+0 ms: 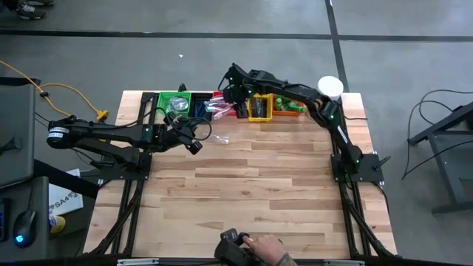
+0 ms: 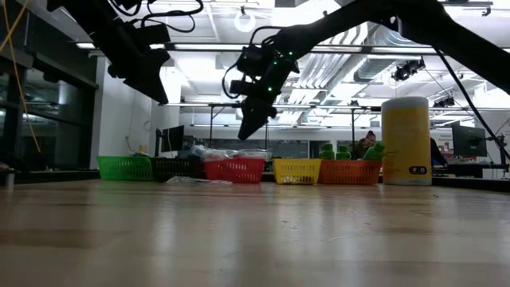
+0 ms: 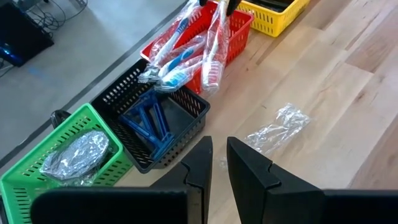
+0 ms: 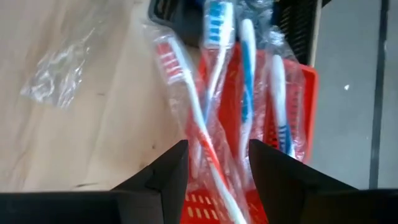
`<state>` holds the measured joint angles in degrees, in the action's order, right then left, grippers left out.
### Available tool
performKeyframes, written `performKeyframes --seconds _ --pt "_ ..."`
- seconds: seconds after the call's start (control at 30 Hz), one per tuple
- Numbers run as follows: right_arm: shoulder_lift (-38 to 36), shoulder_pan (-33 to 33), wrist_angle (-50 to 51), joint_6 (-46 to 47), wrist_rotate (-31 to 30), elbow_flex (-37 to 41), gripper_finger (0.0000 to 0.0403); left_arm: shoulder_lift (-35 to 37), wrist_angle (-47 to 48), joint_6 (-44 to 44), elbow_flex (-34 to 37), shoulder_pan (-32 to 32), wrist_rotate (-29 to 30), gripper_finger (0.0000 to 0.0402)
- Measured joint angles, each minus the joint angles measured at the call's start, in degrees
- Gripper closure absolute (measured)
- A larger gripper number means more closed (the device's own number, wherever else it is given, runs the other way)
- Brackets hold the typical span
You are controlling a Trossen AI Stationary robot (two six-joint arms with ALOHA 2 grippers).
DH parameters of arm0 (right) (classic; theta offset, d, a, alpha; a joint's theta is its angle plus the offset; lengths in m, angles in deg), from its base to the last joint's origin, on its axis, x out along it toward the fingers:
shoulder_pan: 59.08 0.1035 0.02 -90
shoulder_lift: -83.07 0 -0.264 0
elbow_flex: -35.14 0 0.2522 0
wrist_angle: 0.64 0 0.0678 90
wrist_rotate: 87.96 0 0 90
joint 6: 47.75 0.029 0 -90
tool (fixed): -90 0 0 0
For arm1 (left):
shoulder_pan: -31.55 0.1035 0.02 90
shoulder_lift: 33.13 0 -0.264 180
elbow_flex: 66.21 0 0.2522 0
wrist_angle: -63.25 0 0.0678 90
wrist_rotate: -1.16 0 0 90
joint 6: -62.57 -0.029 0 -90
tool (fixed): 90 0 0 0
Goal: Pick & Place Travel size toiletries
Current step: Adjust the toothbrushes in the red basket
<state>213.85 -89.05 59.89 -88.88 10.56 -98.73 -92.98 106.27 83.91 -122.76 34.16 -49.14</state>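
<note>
Red bin [image 4: 292, 118] overflows with wrapped toothbrushes [image 4: 205, 106]; right gripper [image 4: 214, 168] hovers above, jaws apart, seemingly empty. Slick wrappers may slide onto the table. Left gripper [image 3: 214, 165], nearly closed, waits nearby.

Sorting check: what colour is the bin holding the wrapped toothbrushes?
Red bin; the toothbrushes show best in the right wrist view.

bins l to r: green bin [image 2: 125, 167], black bin [image 2: 177, 167], red bin [image 2: 234, 170], yellow bin [image 2: 296, 171], orange bin [image 2: 350, 171]. toothbrushes [image 4: 205, 99] red/white & blue/white, clear wrap. bench [image 1: 251, 192] pale wood planks.
</note>
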Motion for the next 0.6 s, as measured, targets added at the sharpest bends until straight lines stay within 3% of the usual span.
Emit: performKeyframes --seconds 0.2,0.6 --pt "0.3 1.1 0.6 -3.6 -4.0 0.0 0.0241 0.0 0.0 0.0 0.0 0.0 -0.1 0.0353" --pt "3.6 1.0 -0.9 -5.3 -3.7 0.0 0.024 0.0 0.3 0.0 0.0 0.0 -1.0 0.0353"
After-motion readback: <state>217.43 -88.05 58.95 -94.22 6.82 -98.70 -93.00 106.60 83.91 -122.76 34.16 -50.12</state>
